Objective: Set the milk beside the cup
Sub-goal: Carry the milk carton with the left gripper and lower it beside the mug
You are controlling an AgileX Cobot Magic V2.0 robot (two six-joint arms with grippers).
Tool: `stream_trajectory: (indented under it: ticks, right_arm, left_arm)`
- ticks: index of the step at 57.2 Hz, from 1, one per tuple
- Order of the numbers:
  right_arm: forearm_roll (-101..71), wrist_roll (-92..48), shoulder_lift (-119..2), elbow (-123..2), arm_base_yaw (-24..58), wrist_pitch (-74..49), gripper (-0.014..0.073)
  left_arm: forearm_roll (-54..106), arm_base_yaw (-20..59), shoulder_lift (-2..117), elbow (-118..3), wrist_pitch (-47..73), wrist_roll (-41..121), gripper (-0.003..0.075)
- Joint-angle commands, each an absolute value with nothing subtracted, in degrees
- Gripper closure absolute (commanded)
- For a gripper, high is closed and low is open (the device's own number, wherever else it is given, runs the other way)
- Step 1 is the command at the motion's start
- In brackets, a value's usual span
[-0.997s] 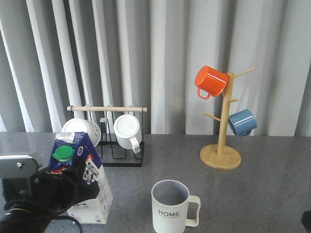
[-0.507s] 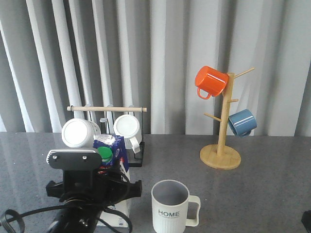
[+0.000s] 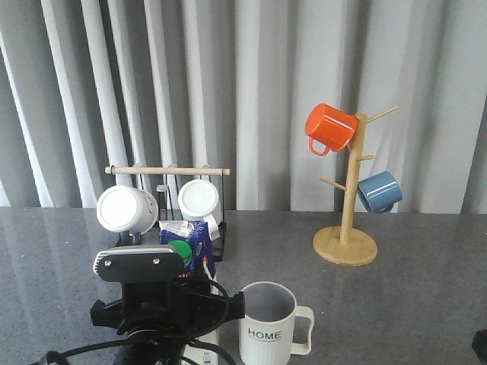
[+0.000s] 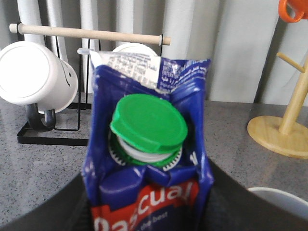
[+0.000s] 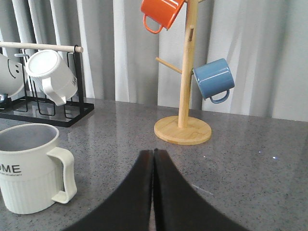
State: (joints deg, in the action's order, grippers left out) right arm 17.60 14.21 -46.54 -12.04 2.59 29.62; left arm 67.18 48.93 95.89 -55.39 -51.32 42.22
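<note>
My left gripper [image 3: 199,315] pinches the milk [image 4: 147,159] around the middle of its body, the carton's green cap [image 4: 148,122] and folded top rising above my fingers. In the front view the carton [image 3: 189,243] stands upright just left of the cup [image 3: 268,323], close beside it; whether its base meets the grey table [image 3: 411,304] I cannot tell. My right gripper [image 5: 153,187] hovers well apart, its fingers pressed together, holding nothing.
</note>
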Motion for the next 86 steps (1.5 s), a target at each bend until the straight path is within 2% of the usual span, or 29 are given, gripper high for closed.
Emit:
stream_trajectory:
  ticks: [1,86]
  right_arm:
    - [17.4,13.8,-46.1,-13.9,2.4,33.7,0.0599]
    - [17.4,13.8,-46.1,-13.9,2.4,33.6,0.0599]
  left_arm:
    - [65.3,49.2,94.9,-57.1,-53.6,42.3,0.0601]
    - [65.2,50.9,97.4,-57.1,-52.9,39.2,0.0601]
